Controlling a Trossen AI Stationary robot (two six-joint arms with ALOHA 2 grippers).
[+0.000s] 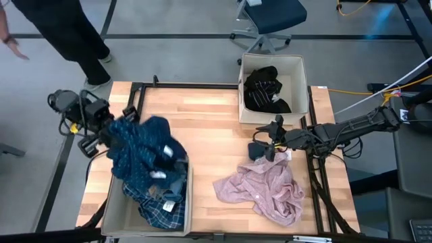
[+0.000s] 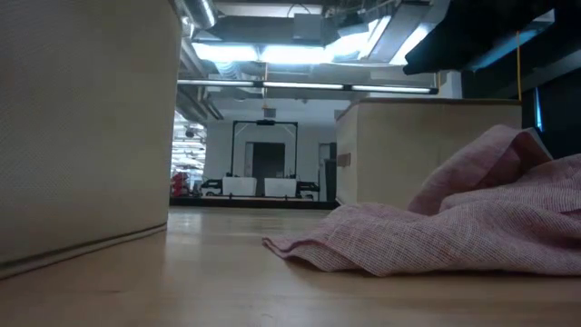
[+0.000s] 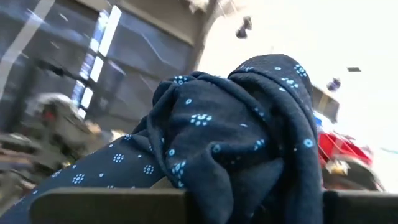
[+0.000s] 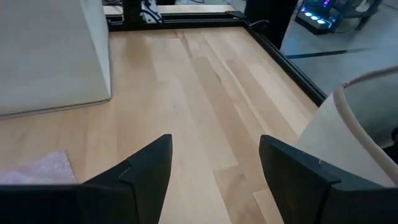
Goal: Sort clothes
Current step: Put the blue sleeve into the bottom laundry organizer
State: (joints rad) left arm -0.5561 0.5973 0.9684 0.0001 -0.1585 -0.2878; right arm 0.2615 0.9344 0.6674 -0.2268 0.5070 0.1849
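Wooden worktop [image 1: 209, 128] carries two beige boxes: the far box [image 1: 300, 81] holds black clothes [image 1: 266, 91], the near box [image 1: 111, 212] a plaid shirt [image 1: 162, 209]. Left end effector [image 1: 111, 135] hangs the dotted navy garment [image 1: 145, 152] over the near box, cloth draped between its narrowly parted fingers. Right end effector [image 4: 214, 168] waits wide open and empty well above the table by the pink garment's far edge, beside a small teal piece [image 1: 256, 150].

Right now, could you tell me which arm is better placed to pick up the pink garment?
Probably the right: the right gripper hangs open beside the pink garment, while the left gripper holds the navy dotted garment.
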